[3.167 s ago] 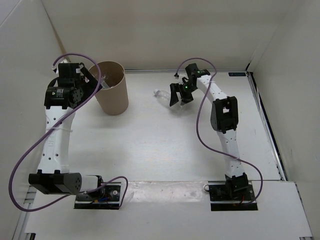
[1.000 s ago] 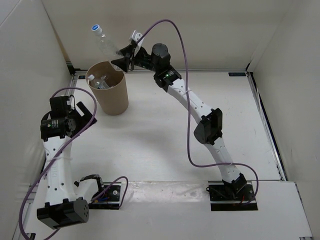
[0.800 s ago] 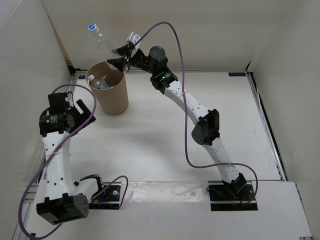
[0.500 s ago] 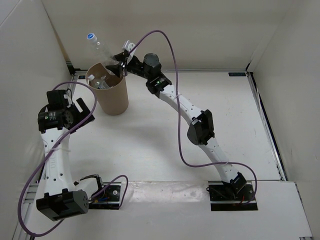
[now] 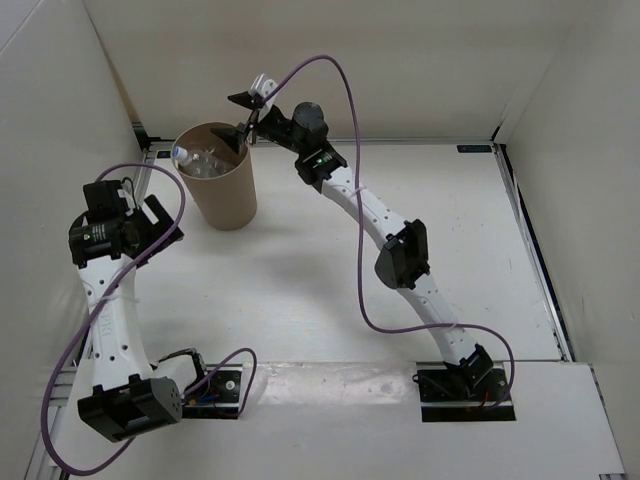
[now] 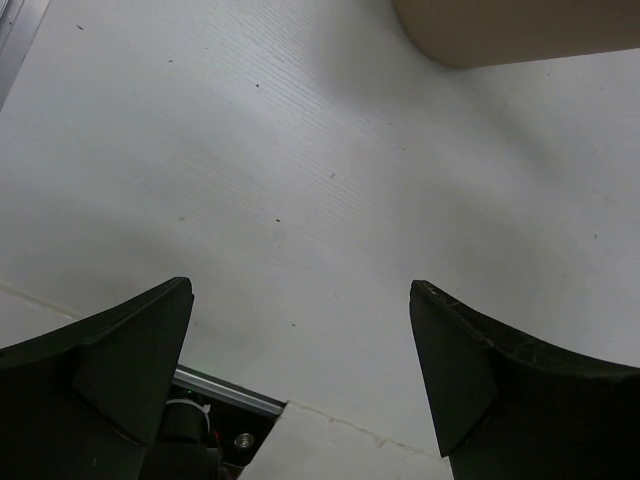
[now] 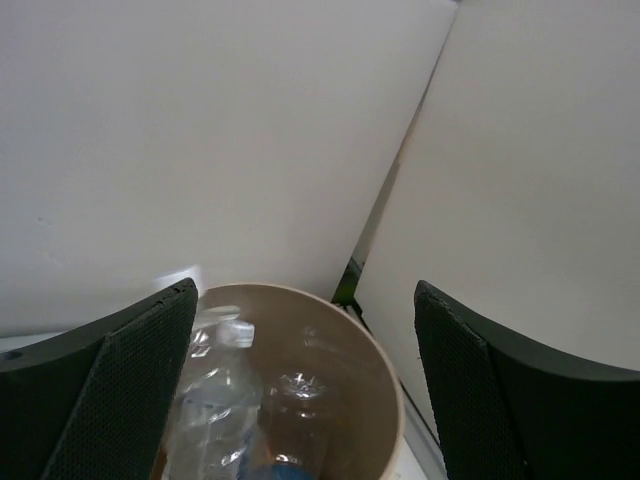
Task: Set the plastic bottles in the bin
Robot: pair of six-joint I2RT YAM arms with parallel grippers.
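Observation:
The tan bin (image 5: 238, 196) stands at the back left of the table. Clear plastic bottles (image 5: 204, 160) lie inside it, one with its cap up against the left rim. In the right wrist view the bin (image 7: 388, 392) is directly below, and the clear bottles (image 7: 215, 392) in it are blurred. My right gripper (image 5: 243, 111) hangs open above the bin's far right rim, with nothing between its fingers (image 7: 305, 290). My left gripper (image 5: 155, 222) is open and empty, well above the table to the left of the bin. The bin's base (image 6: 520, 30) shows at the top of the left wrist view.
White walls enclose the table on three sides, and the bin sits close to the back left corner. A metal rail (image 5: 145, 155) runs along the left wall. Purple cables loop from both arms. The left wrist view looks down on the bare white table (image 6: 330, 180).
My right gripper has opened and the clear bottle it held above the bin has dropped in. The left arm has drawn back slightly to the left, still open.

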